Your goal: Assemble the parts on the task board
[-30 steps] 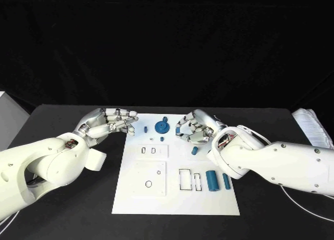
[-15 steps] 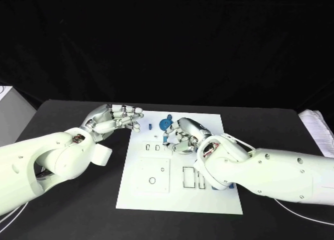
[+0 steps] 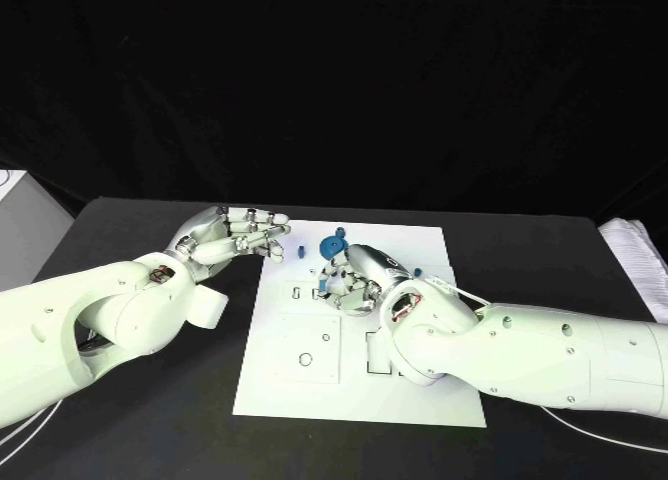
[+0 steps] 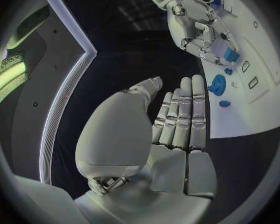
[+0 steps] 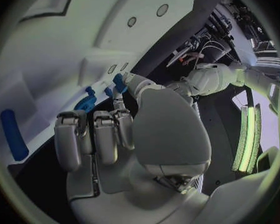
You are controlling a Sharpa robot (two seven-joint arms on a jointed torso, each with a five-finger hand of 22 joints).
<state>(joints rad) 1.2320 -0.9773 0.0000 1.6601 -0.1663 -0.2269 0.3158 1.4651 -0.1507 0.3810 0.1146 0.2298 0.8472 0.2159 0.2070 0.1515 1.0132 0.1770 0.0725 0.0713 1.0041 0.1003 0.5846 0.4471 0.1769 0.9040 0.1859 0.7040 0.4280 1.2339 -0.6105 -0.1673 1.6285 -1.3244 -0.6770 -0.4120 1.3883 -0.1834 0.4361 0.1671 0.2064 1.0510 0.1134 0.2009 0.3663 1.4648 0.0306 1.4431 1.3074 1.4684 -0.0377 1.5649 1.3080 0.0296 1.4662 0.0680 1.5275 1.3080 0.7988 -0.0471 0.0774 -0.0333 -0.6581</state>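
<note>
The white task board [image 3: 421,245] lies mid-table. My right hand [image 3: 359,277] hovers over its upper middle and pinches a small blue part [image 5: 119,82] between thumb and a finger, just beside two small slots [image 3: 295,292]. The same hand [image 4: 201,29] and its blue part [image 4: 231,55] show in the left wrist view. A blue gear [image 3: 331,246] stands near the board's far edge, with a small blue peg [image 3: 303,252] left of it. My left hand [image 3: 236,236] is held flat off the board's far left corner, fingers straight, holding nothing.
A long blue cylinder [image 5: 12,134] lies on the board behind my right hand. Larger rectangular recesses [image 3: 308,352] sit on the board's near half. A white object [image 3: 644,262] lies at the table's right edge.
My right hand has moved left across the board to the slots near the gear, and its arm now covers the board's right side. My left hand has barely shifted.
</note>
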